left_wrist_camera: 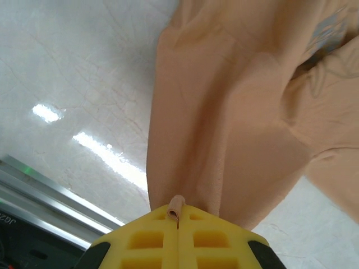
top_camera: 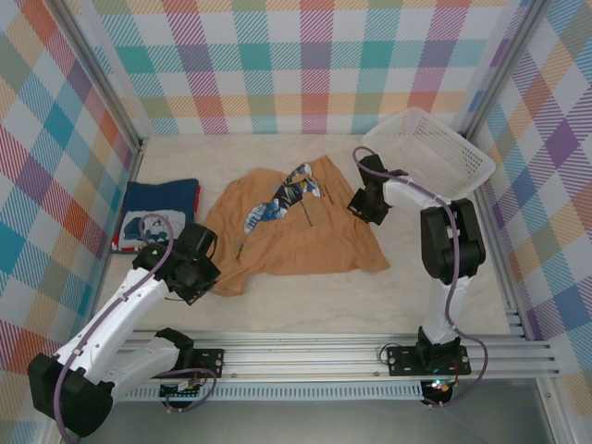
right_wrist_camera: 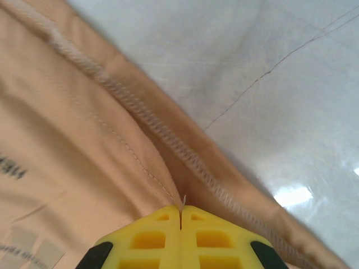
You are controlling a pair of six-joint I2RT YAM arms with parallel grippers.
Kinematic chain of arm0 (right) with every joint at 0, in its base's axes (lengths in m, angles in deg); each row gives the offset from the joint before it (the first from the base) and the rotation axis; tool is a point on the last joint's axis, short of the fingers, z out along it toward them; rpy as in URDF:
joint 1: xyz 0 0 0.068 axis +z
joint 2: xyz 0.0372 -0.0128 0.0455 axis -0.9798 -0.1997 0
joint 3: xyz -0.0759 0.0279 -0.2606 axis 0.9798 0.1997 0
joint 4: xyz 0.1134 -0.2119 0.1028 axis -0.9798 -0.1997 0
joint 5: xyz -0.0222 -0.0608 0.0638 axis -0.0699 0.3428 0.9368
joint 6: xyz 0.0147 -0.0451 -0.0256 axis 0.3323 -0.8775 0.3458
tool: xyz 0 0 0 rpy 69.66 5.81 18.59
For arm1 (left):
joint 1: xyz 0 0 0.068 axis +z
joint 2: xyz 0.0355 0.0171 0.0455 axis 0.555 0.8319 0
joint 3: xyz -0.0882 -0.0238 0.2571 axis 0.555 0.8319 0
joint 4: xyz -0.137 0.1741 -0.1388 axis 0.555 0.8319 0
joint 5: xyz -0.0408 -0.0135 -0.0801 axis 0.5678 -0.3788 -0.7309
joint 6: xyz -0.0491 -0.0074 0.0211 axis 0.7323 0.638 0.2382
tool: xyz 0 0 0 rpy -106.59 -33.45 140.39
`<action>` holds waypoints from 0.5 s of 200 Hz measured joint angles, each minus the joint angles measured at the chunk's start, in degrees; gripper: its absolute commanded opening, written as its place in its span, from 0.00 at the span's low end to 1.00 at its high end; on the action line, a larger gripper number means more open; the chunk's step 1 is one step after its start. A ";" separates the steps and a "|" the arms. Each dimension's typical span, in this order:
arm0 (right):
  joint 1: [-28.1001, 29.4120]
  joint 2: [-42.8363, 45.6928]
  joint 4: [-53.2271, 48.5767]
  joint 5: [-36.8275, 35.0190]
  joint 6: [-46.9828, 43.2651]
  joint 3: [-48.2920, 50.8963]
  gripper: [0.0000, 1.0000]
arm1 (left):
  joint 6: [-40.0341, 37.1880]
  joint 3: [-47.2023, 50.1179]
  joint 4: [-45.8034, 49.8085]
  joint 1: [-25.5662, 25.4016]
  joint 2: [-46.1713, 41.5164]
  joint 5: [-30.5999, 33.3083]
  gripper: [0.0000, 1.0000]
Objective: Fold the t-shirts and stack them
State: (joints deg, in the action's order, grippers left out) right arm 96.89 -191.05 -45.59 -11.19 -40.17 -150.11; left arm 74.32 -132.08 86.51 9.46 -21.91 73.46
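No readable writing, just blurred dark lettering by the print on the tan shirt (top_camera: 305, 231). Spread rumpled mid-tabletop (top_camera: 305, 305), on glossy pale marble. Soft cotton, stitched hem. Pinched at the near-left corner by the left pincer (left_wrist_camera: 178, 216), yellow pads closed on a rolled edge. Pinched at the right hem by the right pincer (right_wrist_camera: 180, 212), pressed together likewise. Folded at far left, close beside it: navy shirt (top_camera: 159, 208). In the far-right corner: white mesh basket (top_camera: 444, 157).
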 measured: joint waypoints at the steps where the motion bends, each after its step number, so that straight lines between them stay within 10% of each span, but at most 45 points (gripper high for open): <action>1: 0.00 0.28 -0.04 0.02 -0.04 0.00 0.00 | -0.02 -0.09 0.00 0.00 0.00 0.04 0.00; 100: 0.04 13.66 -6.86 -1.60 -7.13 -9.68 0.00 | -4.26 -22.29 0.17 0.00 6.75 8.35 0.00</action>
State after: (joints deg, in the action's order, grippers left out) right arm 96.94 -177.39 -52.46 -12.79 -47.29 -159.79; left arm 70.06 -154.38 86.68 9.46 -15.16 81.81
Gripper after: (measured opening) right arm 0.042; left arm 0.049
